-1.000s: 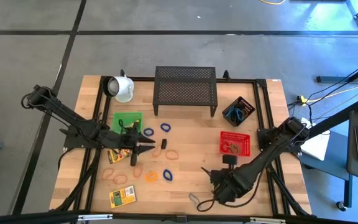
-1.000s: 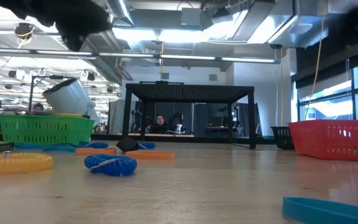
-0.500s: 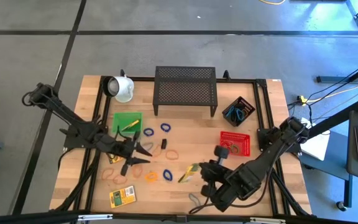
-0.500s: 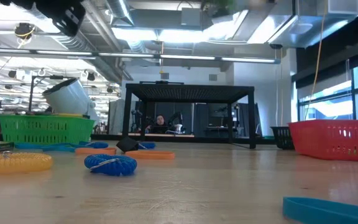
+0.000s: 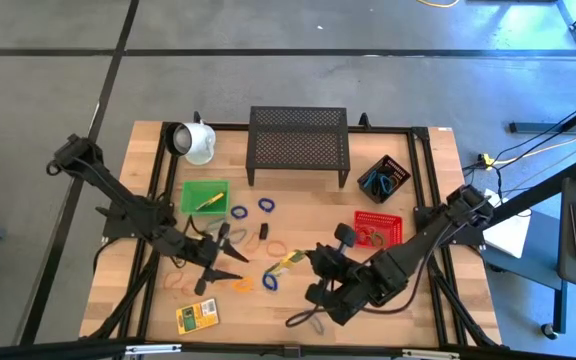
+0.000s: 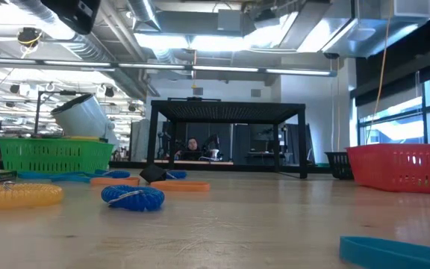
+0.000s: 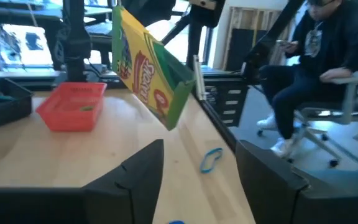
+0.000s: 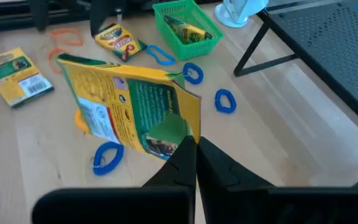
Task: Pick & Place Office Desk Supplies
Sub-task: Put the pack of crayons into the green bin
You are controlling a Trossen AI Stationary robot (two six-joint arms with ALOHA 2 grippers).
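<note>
Yellow-green crayon box [image 8: 132, 109] is pinched, lifted, by right gripper [image 5: 298, 262]; left gripper [image 5: 230, 254] is spread, empty. Green basket [image 5: 190, 190] is partly filled; beside it, rubber bands [image 5: 266, 205] are left loose.

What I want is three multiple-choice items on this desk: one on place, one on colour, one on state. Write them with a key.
1. The white mug lies:
A. at the table's back-left
B. in a red basket
C. on the mesh rack

2. The basket nearest the mug is:
A. red
B. green
C. black

3. The right end effector is:
A. open and empty
B. out of view
C. shut on a crayon box

Key:
A, white mug lies there.
B, green basket.
C, right end effector pinches the crayon box.
</note>
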